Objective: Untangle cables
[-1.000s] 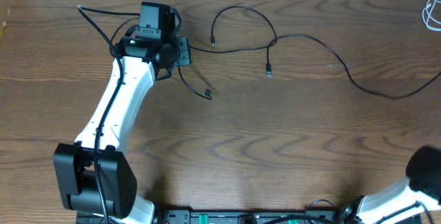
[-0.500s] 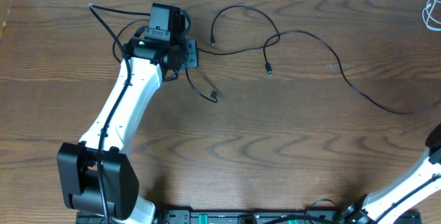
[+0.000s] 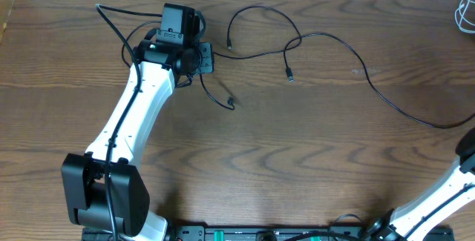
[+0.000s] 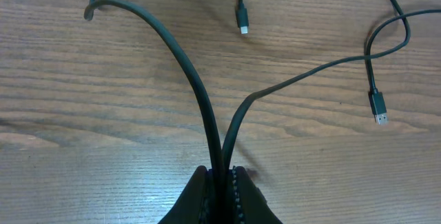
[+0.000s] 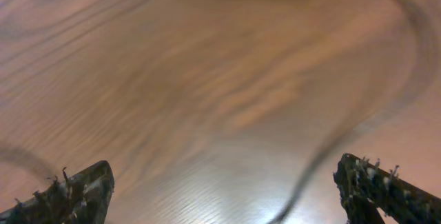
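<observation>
Thin black flexible cables (image 4: 195, 89) lie across the brown wooden bench (image 3: 297, 159). They run rightward from the left hand (image 4: 222, 177), which is clamped on two strands. The right hand (image 5: 224, 182) gapes empty at the right edge.

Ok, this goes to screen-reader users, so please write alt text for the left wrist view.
The shut left gripper pinches two thin black cable strands at bottom centre, above a brown wood-grain table. The strands fan apart, one curving up-left, one right toward a crossed loop; a small plug end lies at top centre, a second plug end at right.
</observation>
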{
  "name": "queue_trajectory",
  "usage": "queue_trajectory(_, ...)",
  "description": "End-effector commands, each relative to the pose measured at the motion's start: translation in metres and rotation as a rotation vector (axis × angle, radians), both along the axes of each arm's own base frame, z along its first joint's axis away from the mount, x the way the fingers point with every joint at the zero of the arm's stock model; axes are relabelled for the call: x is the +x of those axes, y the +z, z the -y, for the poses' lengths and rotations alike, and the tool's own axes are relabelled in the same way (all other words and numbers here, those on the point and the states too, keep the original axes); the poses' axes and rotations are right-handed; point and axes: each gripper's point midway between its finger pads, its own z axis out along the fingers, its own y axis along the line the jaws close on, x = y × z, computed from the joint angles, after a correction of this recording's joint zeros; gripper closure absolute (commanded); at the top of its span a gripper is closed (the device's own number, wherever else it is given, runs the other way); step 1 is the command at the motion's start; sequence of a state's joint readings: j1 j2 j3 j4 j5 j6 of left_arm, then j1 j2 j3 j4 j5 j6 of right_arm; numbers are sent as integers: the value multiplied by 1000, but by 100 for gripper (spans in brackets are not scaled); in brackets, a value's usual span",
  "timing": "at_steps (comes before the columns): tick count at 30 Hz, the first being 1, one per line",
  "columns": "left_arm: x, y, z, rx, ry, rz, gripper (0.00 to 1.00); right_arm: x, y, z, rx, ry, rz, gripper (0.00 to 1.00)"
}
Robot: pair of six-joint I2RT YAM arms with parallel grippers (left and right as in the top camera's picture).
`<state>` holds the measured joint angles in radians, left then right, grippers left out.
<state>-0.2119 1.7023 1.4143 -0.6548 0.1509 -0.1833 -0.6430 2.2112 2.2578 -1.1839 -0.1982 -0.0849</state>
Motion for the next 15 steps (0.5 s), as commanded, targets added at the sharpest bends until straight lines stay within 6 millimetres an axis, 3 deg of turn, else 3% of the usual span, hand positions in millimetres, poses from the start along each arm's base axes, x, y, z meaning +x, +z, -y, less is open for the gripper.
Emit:
queue_trajectory(1, 4, 5, 2, 2, -9, 13, 93, 32, 35, -70, 66, 319, 163, 1)
queue_trajectory(8, 1, 6, 10, -37, -39, 5, 92, 70, 36, -171, 77, 596, 200, 1)
queue_trajectory(15, -12, 5, 30, -126, -104, -45, 93, 103, 8, -245, 5, 741, 161, 2)
